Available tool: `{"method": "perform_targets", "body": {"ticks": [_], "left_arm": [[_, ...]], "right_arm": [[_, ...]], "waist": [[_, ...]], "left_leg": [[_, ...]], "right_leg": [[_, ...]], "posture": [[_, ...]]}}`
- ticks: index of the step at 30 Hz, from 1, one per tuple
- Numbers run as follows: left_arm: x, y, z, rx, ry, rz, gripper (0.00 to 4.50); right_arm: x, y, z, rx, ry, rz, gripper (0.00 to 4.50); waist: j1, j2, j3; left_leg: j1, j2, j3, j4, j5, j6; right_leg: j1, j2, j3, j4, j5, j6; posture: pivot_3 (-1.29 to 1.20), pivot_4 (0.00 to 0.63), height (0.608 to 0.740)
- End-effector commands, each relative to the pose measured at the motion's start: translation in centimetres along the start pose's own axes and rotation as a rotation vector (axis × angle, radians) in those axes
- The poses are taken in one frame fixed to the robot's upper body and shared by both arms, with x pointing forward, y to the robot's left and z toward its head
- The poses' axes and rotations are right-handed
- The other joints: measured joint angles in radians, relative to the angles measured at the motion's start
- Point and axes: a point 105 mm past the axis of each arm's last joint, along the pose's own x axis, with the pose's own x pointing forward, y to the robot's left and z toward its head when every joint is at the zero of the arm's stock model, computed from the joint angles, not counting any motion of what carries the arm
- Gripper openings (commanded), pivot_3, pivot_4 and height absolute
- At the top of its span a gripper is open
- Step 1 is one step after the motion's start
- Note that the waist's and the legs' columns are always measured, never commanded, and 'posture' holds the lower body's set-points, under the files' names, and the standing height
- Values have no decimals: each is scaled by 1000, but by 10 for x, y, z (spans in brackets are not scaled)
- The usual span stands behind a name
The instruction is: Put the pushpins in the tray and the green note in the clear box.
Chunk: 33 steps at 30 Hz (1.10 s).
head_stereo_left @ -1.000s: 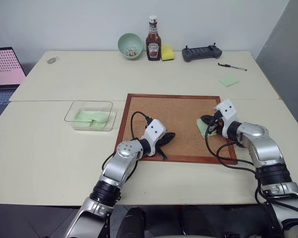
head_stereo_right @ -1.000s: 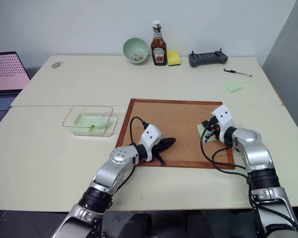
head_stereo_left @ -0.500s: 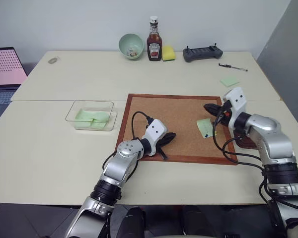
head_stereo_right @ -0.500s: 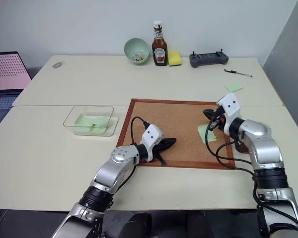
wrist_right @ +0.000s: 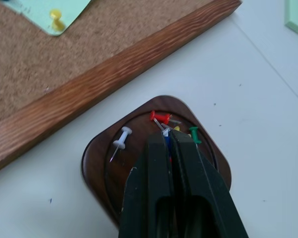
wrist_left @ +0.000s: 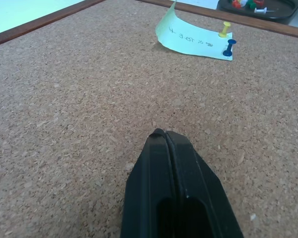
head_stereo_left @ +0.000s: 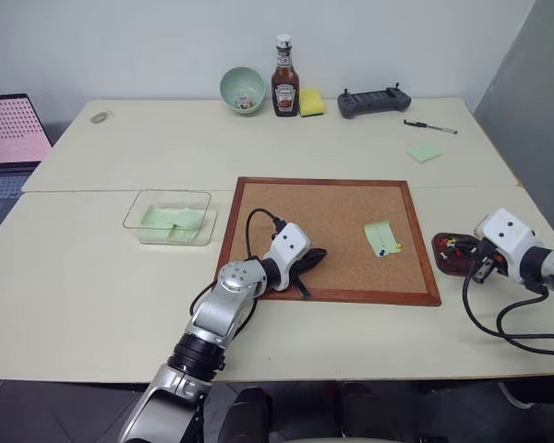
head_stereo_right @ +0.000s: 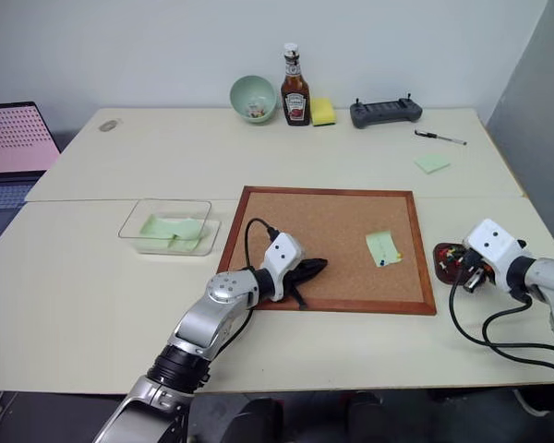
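The green note (head_stereo_left: 381, 237) lies on the cork board, one edge curled up, with a blue pushpin (wrist_left: 229, 48) and a yellow one (wrist_left: 223, 29) stuck in it. Off the board's right edge sits the small dark tray (wrist_right: 97, 163), holding red, white and green pins. My right gripper (wrist_right: 167, 133) hovers just over the tray (head_stereo_left: 440, 245), shut, with a sliver of blue pushpin between its tips. My left gripper (head_stereo_left: 311, 256) rests shut on the board's near left part, holding nothing. The clear box (head_stereo_left: 166, 191) stands left of the board with green notes inside.
The wood-framed cork board (head_stereo_left: 258, 235) fills the table's middle. Along the far edge stand a pale green bowl (head_stereo_left: 242, 88), a ketchup bottle (head_stereo_left: 284, 76), a yellow sponge (head_stereo_left: 311, 101) and a black controller (head_stereo_left: 375, 100). A pen (head_stereo_left: 430, 126) and green pad (head_stereo_left: 425, 152) lie far right; a laptop (head_stereo_left: 9, 138) sits left.
My right gripper has left the green note and swung right and a little nearer, off the cork board, to just over the tray. The left gripper has stayed put.
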Motion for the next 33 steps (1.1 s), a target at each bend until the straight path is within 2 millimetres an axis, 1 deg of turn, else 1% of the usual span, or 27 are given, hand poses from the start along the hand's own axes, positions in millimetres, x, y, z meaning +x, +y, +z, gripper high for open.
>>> {"method": "perform_targets", "body": {"ticks": [1, 4, 6, 7, 8, 9, 10, 14, 16, 18, 21, 24, 26, 29, 33], "left_arm": [[3, -11, -18, -21, 61, -38, 0], [3, -11, -19, -20, 63, -38, 0], [2, -11, -19, -20, 63, -35, 0], [2, -10, -19, -20, 63, -34, 0], [2, -10, -19, -19, 63, -34, 0], [2, -10, -19, -19, 63, -33, 0], [2, -10, -19, -18, 63, -33, 0], [1, -10, -19, -18, 63, -33, 0], [1, -10, -19, -18, 62, -34, 0], [2, -10, -19, -18, 62, -35, 0], [3, -10, -18, -18, 62, -37, 0], [2, -10, -19, -18, 61, -40, 0], [3, -10, -19, -18, 61, -42, 0], [4, -10, -17, -17, 58, -46, 0], [4, -10, -17, -14, 57, -52, 0]], "right_arm": [[-6, -10, -4, -42, 24, -32, 16], [-5, -10, -11, -44, 48, -28, 16], [-6, -11, -15, -44, 60, -29, 378], [-6, -12, -16, -42, 63, -30, 510], [-6, -12, -17, -41, 64, -31, 540], [-6, -13, -17, -39, 64, -33, 841], [-6, -13, -17, -38, 64, -34, 966], [-10, -17, -12, -27, 47, -47, 1796], [-13, -20, -7, -5, 29, -54, 2307], [-15, -21, -5, 10, 20, -48, 2632], [-20, -22, 1, 38, -1, -35, 2632], [-25, -19, 25, 103, -93, 5, 2632], [-26, -14, 36, 129, -136, 40, 2632], [-26, 2, 51, 145, -173, 136, 2632], [-31, 16, 60, 125, -161, 230, 2632]], "waist": [[1, 0, 0], [2, 0, 0], [2, 0, 0], [2, 0, 0], [2, 0, 0], [2, 0, 0], [2, 0, 0], [2, 0, 0], [2, 0, 0], [2, 0, 0], [2, 0, 0], [3, 0, 0], [3, 0, 0], [3, 0, 0], [3, 0, 0]], "left_leg": [[0, 0, 0, 0, 0, 0], [-1, 0, 0, 0, 0, 0], [-1, 0, 0, 0, 0, 0], [-1, 0, 0, 0, 0, 0], [0, 0, 0, 0, 0, 0], [0, 0, 0, 0, 0, 0], [0, 0, 0, 0, 0, 0], [0, 0, 0, 0, 0, 0], [0, 0, 0, 0, 0, 0], [-1, 0, 0, 0, 0, 0], [-1, 0, 0, 0, 0, 0], [-1, 0, 0, 0, 0, 0], [0, 0, 0, 0, 0, 0], [0, 0, -1, 0, 0, 0], [-1, 0, -1, 0, 0, 0]], "right_leg": [[0, 0, 0, -1, 0, 0], [0, 0, 0, -1, 0, 0], [0, 0, 0, -1, 0, 0], [0, 0, 0, -1, 0, 0], [0, 0, 0, -1, 0, 0], [0, 0, 0, -1, 0, 0], [0, 0, 0, -1, 0, 0], [0, 0, 0, -1, 0, 0], [0, 0, 0, -1, 0, 0], [0, 0, 0, -1, 0, 0], [0, 0, 0, -1, 0, 0], [0, 0, 0, -1, 0, 0], [0, 0, 0, -1, 0, 0], [1, 0, 0, -1, 0, 0], [1, 0, 0, -2, 0, 0]], "posture": [[0, 150, 740], [0, 150, 740], [0, 150, 740], [0, 150, 740], [0, 150, 740], [0, 150, 740], [0, 150, 740], [0, 150, 740], [0, 150, 740], [0, 150, 740], [0, 150, 740], [0, 150, 740], [0, 150, 740], [0, 150, 740], [0, 150, 740]]}}
